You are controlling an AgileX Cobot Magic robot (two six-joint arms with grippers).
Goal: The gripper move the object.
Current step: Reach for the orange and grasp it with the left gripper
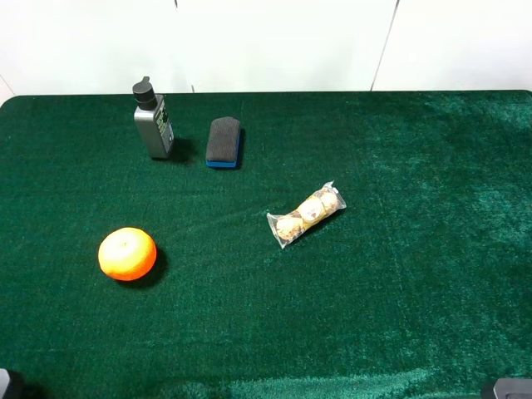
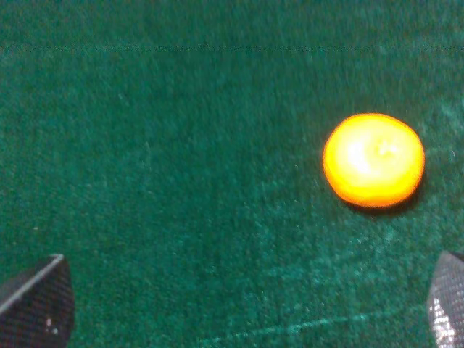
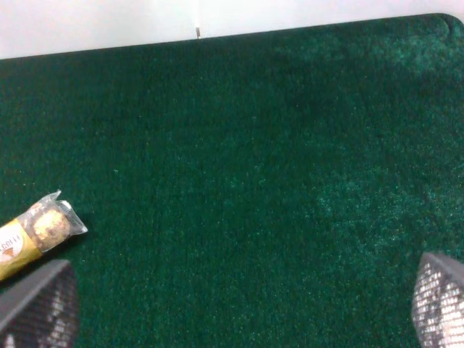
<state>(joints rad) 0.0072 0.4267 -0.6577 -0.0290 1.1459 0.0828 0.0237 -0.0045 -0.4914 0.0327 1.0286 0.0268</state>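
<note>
The round bright orange fruit [image 1: 127,253] lies on the green cloth at the left of the table, with its stem dimple facing up. It also shows in the left wrist view [image 2: 373,159], well ahead of my left gripper [image 2: 250,297] and towards one finger's side. The left gripper is open and empty, with only the two black fingertips [image 2: 38,304] showing. My right gripper [image 3: 239,297] is open and empty over bare cloth. In the exterior high view only slivers of the arms show at the bottom corners [image 1: 7,385] [image 1: 510,388].
A clear packet of three beige balls [image 1: 306,214] lies near the table's middle and shows in the right wrist view [image 3: 35,233]. A grey bottle with a black cap [image 1: 153,120] and a dark eraser block [image 1: 224,141] stand at the back left. A white wall runs behind the table.
</note>
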